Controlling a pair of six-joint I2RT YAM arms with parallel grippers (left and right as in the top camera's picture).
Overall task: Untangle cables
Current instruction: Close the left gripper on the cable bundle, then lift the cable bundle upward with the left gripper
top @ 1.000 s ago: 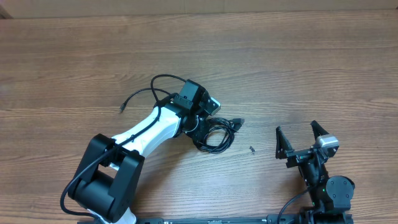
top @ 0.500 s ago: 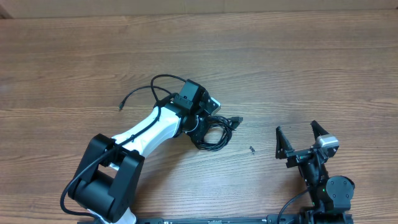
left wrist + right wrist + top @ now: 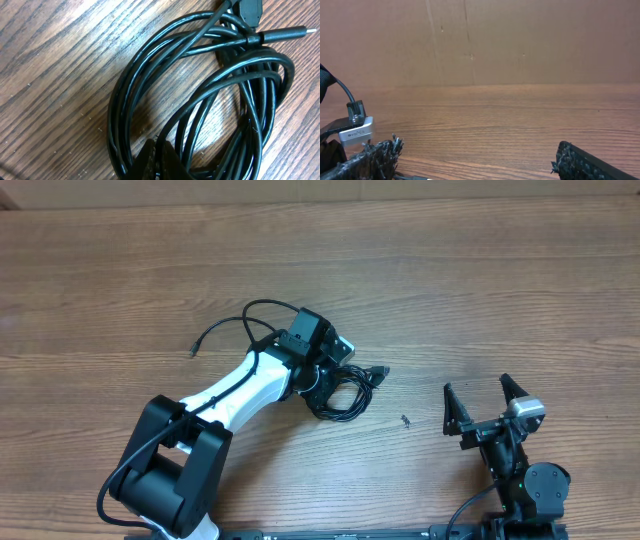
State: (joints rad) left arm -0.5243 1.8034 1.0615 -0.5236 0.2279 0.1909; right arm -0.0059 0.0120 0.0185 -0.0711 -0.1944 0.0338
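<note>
Left claw [image 3: 323, 378] is down on the cables [image 3: 347, 394], tips pressed together at the near edge of the coil. In the left wrist view the fingertips [image 3: 156, 159] meet at the bottom of the frame with strands running in under them, so it reads as clamped on the cables [image 3: 120, 107]. The coil lies flat on the wood counter [image 3: 500, 260], directly under and just ahead of this claw. It is a loose oval of several black loops. Its long axis runs away from the tips on a diagonal, toward the side where the right claw sits. Two plugs lie at that far end. One slim plug [image 3: 287, 34] lies across the loops, metal tip pointing away from the claw. The overhead view shows a plug end [image 3: 383, 372] sticking out of the coil toward the right claw's side. A separate thin lead ends in a small plug [image 3: 194, 354] well behind the left claw, on its far side from the coil. Right claw [image 3: 475, 382] sits well apart from the coil, fingers spread wide, nothing between them [image 3: 477, 165]. A small dark speck [image 3: 404, 420] lies on the counter between coil and right claw.
</note>
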